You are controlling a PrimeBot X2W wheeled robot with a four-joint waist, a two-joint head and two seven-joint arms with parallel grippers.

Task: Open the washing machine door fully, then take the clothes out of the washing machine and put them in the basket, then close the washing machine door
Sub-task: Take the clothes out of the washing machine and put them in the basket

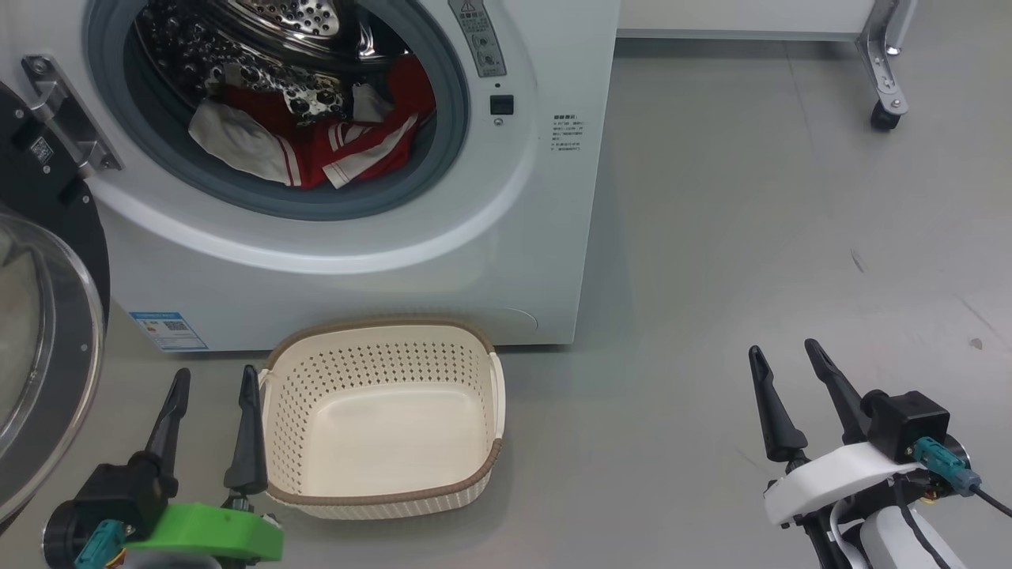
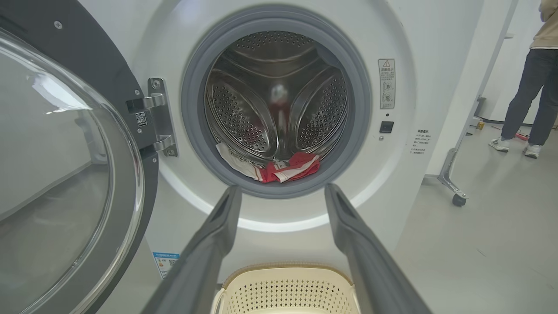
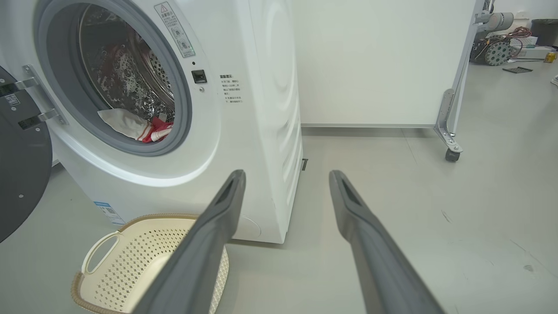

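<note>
The white washing machine (image 1: 474, 261) fills the upper left, its round black door (image 1: 47, 332) swung wide open to the left on its hinge. Red and white clothes (image 1: 316, 142) lie at the bottom of the steel drum, seen too as clothes (image 2: 279, 168) and clothes (image 3: 139, 126). The cream basket (image 1: 379, 486) stands empty on the floor before the machine. My left gripper (image 1: 217, 387) is open just left of the basket. My right gripper (image 1: 787, 356) is open over bare floor, far to the right.
Grey floor (image 1: 751, 237) stretches to the right of the machine. A white panel on a castor leg (image 1: 885, 79) stands at the back right. A person's legs (image 2: 527, 96) show far right in the left wrist view.
</note>
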